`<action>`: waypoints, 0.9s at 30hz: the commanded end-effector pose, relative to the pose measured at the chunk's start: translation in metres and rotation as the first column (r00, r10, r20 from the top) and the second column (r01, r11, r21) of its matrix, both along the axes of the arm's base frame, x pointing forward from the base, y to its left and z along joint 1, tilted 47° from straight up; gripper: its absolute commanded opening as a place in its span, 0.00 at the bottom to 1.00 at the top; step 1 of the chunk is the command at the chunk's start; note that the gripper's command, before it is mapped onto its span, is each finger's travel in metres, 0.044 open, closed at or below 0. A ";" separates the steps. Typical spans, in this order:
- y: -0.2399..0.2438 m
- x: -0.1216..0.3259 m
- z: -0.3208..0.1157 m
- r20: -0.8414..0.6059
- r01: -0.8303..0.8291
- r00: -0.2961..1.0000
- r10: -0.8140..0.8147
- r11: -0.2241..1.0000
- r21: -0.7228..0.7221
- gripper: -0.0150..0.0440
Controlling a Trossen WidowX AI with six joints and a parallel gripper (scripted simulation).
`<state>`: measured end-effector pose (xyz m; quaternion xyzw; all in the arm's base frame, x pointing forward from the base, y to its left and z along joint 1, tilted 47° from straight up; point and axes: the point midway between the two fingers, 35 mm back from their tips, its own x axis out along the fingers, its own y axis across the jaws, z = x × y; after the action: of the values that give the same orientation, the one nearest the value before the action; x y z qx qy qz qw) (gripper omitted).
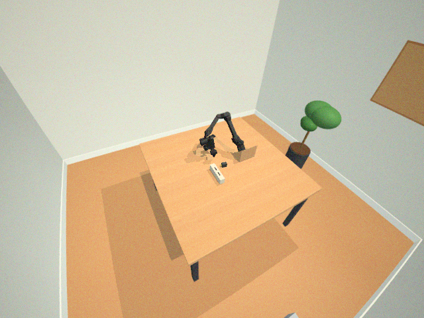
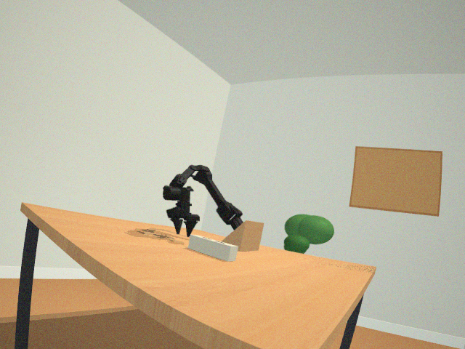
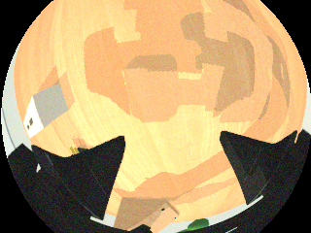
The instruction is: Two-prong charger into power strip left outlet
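Observation:
The charger is a small black block lying on the table between the power strip and the arm's base. In the wrist view its yellow prongs show just past the left finger, which hides most of its body. It is not seen in the exterior view. The white power strip lies beside it, with two dark outlets on its top. My gripper is open and empty, pointing down above the table, to the side of both charger and strip.
A tan wedge-shaped block stands at the arm's base, near the charger. The wooden table has its edges well out from the strip. A potted plant stands on the floor beyond the table.

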<state>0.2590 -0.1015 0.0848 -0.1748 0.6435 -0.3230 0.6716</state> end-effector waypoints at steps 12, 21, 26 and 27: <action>0.051 -0.002 -0.034 -0.015 -0.027 1.000 0.027 1.000 0.008 1.00; 0.079 -0.009 -0.051 -0.021 -0.042 0.999 0.042 0.999 -0.001 1.00; 0.093 -0.014 -0.060 -0.023 -0.050 0.998 0.050 0.999 -0.010 1.00; 0.096 -0.016 -0.062 -0.023 -0.052 0.998 0.051 0.999 -0.012 1.00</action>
<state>0.2494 -0.0157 0.0302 -0.1950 0.6432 -0.3073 0.6737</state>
